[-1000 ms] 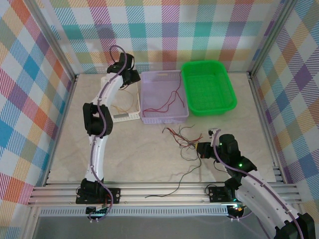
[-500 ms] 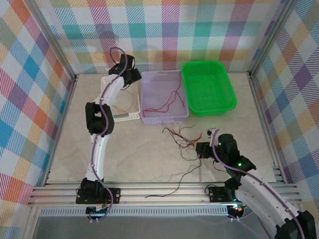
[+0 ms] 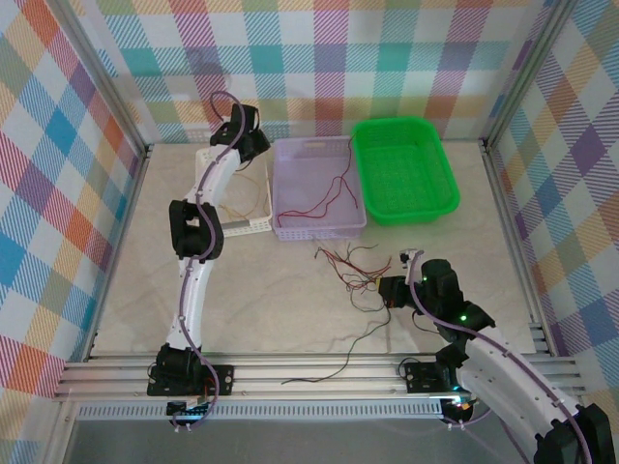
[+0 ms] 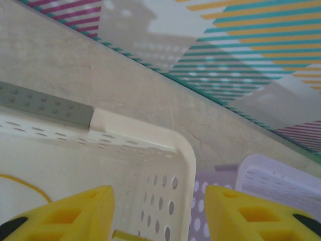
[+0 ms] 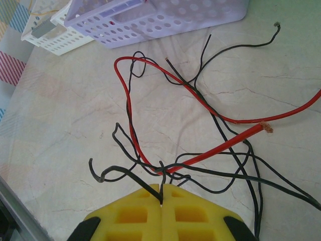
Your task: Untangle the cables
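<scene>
Left arm reaches to the far corner of the table [image 3: 261,290], with the left gripper [image 4: 160,201] above the corner of the white basket [image 4: 150,145]. Its jaws are spread and a piece of yellow cable shows between them. Against the view a second ago, this wrist has pulled a little farther back and left over the basket. A yellow cable [image 4: 20,182] lies on the basket floor, so I judge that strand delivered and the arm free. One red strand [image 3: 324,198] lies in the lavender basket [image 3: 290,184], as it did a second ago; the green basket [image 3: 440,203] holds no strand that I can see. The right gripper [image 5: 161,187] sits low at the near edge of the tangle [image 3: 353,271], near the middle of the table. Its jaws are pressed together on a black cable [image 5: 125,169] that runs into the seam between the pads. It has crept slightly left, but the tangle looks unmoved. A thick red cable [image 5: 235,140] crosses the black loops just beyond the jaws. Judgement: sorting is partly done, and the next pull must draw the black strand out without dragging the red along.
</scene>
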